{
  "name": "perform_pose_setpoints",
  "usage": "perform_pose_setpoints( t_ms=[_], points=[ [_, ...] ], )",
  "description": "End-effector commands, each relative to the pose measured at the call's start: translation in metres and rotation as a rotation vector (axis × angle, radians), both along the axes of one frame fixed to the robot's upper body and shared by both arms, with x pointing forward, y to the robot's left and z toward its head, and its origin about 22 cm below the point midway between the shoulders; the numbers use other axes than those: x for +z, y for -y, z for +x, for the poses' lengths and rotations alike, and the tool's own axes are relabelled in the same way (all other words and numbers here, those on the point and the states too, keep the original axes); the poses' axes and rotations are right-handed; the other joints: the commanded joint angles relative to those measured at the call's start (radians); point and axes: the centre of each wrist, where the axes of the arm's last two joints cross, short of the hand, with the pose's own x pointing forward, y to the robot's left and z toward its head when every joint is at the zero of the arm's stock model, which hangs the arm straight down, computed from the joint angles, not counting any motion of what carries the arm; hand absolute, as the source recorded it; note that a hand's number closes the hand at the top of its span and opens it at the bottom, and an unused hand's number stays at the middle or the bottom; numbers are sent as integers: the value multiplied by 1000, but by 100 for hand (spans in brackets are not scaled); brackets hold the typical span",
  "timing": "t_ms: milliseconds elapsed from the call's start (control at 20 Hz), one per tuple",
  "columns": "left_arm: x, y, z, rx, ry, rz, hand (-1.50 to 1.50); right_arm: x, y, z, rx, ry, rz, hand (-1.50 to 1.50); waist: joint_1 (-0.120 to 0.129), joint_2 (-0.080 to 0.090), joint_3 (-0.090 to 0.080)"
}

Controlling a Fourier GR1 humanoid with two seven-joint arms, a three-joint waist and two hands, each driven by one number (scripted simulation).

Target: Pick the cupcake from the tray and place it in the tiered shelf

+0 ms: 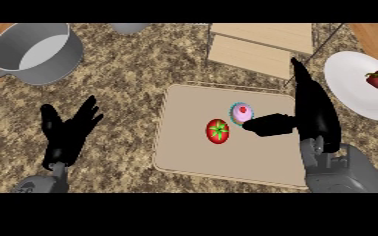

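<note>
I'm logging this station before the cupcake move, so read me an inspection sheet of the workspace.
Surface: speckled stone counter.
Job's things: cupcake upright on the tray; tiered shelf behind the tray.
Clutter: tomato on the tray beside the cupcake; grey pot far left; white plate at right with a red item, partly cut off.
Hands: right hand open, thumb next to the cupcake, not curled round it; left hand open, resting at left.
Cables: nothing seen.
Surroundings: wood surface seen beyond the counter.

Speckled brown granite counter fills view; wood surface at top corners – left, right; even light.
</note>
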Motion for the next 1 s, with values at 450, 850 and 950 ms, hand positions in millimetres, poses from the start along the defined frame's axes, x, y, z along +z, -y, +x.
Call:
perform_pose_setpoints(
  t_ms=[450,850,950],
  points=[
    [-11,-1,-1,32,-37,-11,0,-27,-48,35,-191,-278,-88,-150,-27,0,-3],
    [-17,7,-2,18,-45,-14,0,-33,-62,34,-200,-293,-120,-150,-34,0,-2],
    [-17,-19,-12,27,-37,2,0,-49,-62,30,-196,-308,-119,-150,-28,1,-2]
  ],
)
